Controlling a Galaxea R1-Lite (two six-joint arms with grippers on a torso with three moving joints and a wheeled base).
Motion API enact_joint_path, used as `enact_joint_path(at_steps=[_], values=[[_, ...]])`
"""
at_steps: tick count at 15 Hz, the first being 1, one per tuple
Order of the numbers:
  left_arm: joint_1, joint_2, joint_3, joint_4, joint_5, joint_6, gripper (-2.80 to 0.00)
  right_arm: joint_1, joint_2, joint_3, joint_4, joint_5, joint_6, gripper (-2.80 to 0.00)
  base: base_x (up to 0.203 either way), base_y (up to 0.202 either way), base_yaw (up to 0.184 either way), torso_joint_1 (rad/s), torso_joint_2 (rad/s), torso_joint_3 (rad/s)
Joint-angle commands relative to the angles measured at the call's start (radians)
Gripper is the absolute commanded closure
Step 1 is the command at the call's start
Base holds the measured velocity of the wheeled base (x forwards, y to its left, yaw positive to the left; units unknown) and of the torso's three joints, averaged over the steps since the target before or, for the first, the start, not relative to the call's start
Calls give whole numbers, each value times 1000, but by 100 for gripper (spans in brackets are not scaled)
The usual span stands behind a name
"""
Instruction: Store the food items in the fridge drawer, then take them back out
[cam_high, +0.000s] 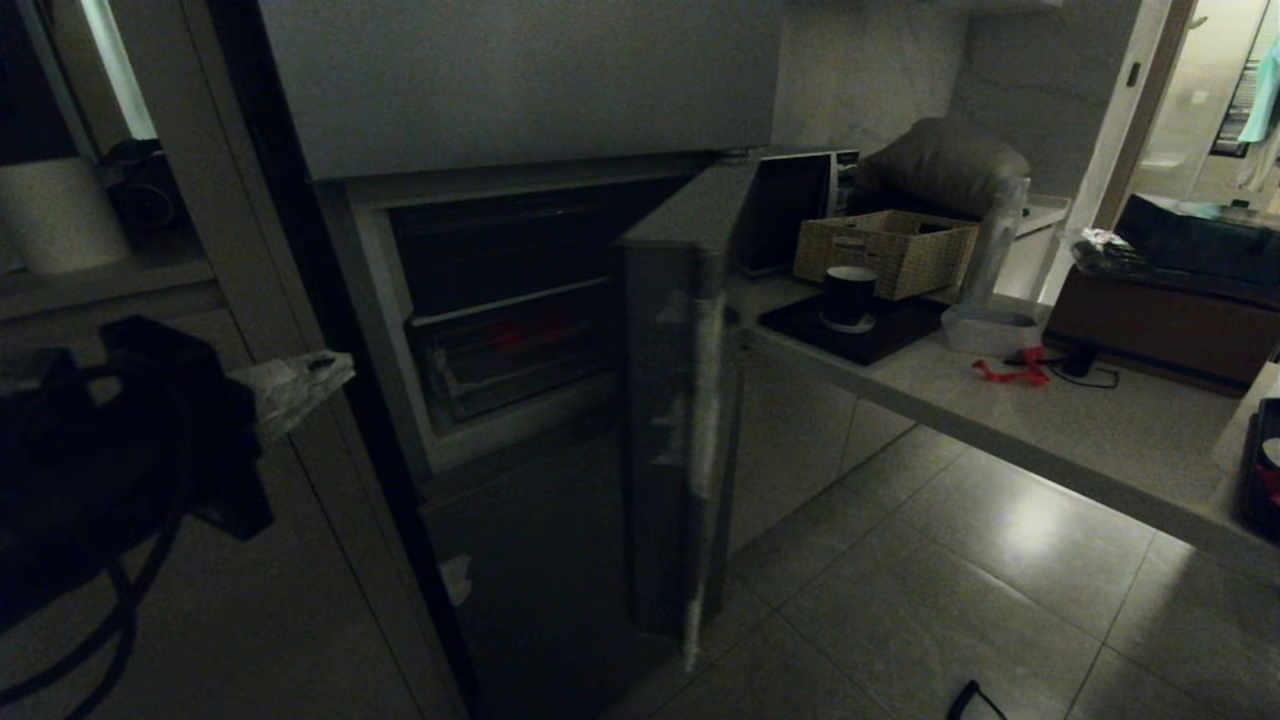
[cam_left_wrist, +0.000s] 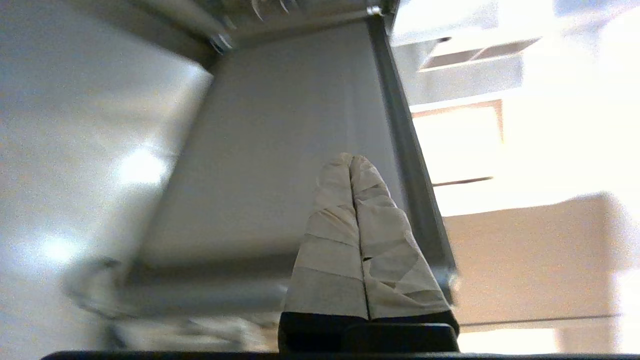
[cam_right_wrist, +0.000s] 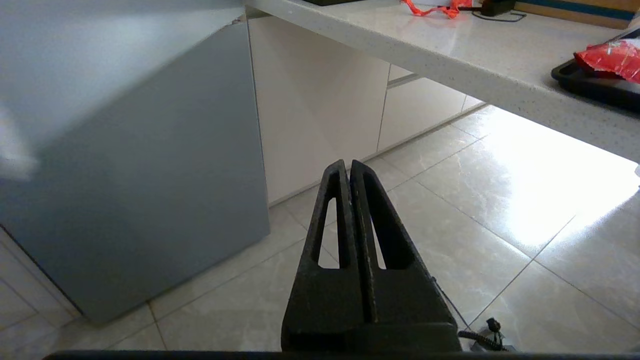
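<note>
Behind the swung-open fridge (cam_high: 560, 100) door, red food items (cam_high: 522, 335) are glowing dimly inside the clear fridge drawer (cam_high: 515, 362); my left gripper (cam_left_wrist: 351, 159) is hanging clenched, empty.

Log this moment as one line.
fridge door open | food items in fridge drawer | left tool shut, empty | right tool shut, parked

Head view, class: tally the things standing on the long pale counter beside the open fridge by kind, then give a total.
Woven wicker basket: 1
Dark round mug: 1
Flat black square tray: 1
Crumpled red wrapper: 1
Clear plastic tub: 1
Total: 5 listed, with more on the counter
</note>
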Motion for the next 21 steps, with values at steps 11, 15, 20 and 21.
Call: enact_joint_path(at_steps=[11,15,20,21], values=[[343,-679,220,407,225,1426,0,0,1,0,0,1,0,0,0,0,0,0,0,0],[518,-848,513,423,-68,1516,0,0,1,0,0,1,0,0,0,0,0,0,0,0],[501,-856,580,538,-120,1510,0,0,1,0,0,1,0,0,0,0,0,0,0,0],[486,-853,588,540,-150,1513,0,0,1,0,0,1,0,0,0,0,0,0,0,0]])
